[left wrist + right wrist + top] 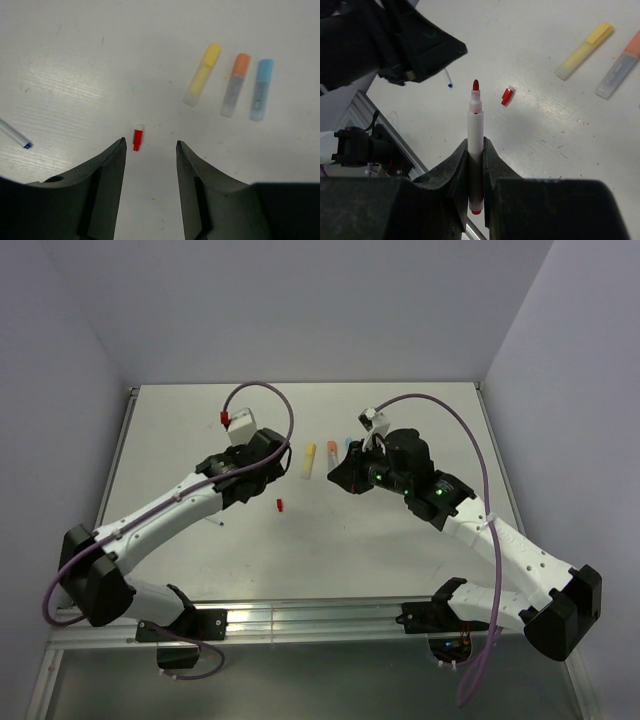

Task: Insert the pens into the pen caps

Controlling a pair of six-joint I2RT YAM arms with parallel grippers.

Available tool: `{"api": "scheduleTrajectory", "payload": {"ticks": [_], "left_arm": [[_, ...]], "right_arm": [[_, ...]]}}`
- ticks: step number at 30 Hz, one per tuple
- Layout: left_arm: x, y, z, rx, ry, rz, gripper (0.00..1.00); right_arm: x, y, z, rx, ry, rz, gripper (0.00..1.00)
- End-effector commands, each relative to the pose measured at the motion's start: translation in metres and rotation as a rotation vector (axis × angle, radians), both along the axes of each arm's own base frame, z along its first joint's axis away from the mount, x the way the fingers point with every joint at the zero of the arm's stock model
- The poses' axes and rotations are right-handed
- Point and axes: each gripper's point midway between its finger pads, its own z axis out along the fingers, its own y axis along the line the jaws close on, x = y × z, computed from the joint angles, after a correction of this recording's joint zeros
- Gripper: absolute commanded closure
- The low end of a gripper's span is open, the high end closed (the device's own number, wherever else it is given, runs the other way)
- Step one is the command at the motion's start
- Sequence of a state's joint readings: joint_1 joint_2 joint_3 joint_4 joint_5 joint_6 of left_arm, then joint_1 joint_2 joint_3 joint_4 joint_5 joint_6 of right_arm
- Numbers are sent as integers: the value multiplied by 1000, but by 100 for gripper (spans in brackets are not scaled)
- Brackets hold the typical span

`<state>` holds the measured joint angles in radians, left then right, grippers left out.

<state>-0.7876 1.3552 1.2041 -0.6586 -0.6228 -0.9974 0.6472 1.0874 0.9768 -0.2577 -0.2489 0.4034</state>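
The right tool [475, 150] fills the near edge of the right wrist view, its jaws pinched tight on the red pen [475, 125]. The pen stands along the view's 12 o'clock line: its white barrel rises out of the jaws, its red tip is at the top, and a red end shows below the fingers [460, 165]. The red cap [507, 96] lies on the worktop [545, 145] at about 4 o'clock from the pen tip, near it but apart.

In the left wrist view the left tool [150, 145] has its jaws partway apart with nothing between them. The cap lies flat just past the tip of the finger on the view's left, its white end towards 12 o'clock. The blue pen [15, 135] pokes in at 9 o'clock, dark tip on the worktop, well apart from the cap. At 1 to 2 o'clock three markers lie side by side without touching: yellow marker [202, 75], orange marker [235, 85], blue marker [261, 90], each with its coloured end farthest from the tool and its pale body nearest.

From above, the markers sit in a row between the two tools. The cap lies at about 6 o'clock from the left tool, clear of it, and at about 8 o'clock from the right tool.
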Motion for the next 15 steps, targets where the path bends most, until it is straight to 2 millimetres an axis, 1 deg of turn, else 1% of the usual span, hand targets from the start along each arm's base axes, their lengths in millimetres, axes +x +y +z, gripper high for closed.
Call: {"api": "scheduleTrajectory", "payload": {"ticks": [1, 2, 3, 5, 6, 7, 8, 11, 14, 15], "left_arm": [[8, -5, -32, 96, 77, -54, 51], [10, -6, -39, 108, 89, -54, 51], [12, -9, -52, 131, 116, -62, 50], [15, -12, -65, 151, 135, -71, 50], [17, -14, -78, 174, 166, -78, 50], [19, -15, -84, 183, 176, -76, 51], [21, -14, -95, 202, 198, -75, 51], [24, -20, -110, 203, 220, -110, 51], [26, -23, -132, 227, 262, -145, 53], [28, -24, -135, 233, 268, -158, 53]], "right_arm": [[3, -9, 11, 14, -43, -36, 100], [4, -9, 11, 13, -43, -39, 100], [4, -10, 11, 13, -45, -44, 100], [4, -11, 13, 15, -48, -45, 100], [4, -12, 13, 17, -50, -47, 100], [4, -12, 13, 16, -49, -49, 100], [4, -12, 12, 14, -46, -47, 100], [4, -13, 12, 17, -50, -49, 100], [4, -13, 14, 23, -53, -48, 100], [3, -13, 15, 24, -54, -46, 100]]}}
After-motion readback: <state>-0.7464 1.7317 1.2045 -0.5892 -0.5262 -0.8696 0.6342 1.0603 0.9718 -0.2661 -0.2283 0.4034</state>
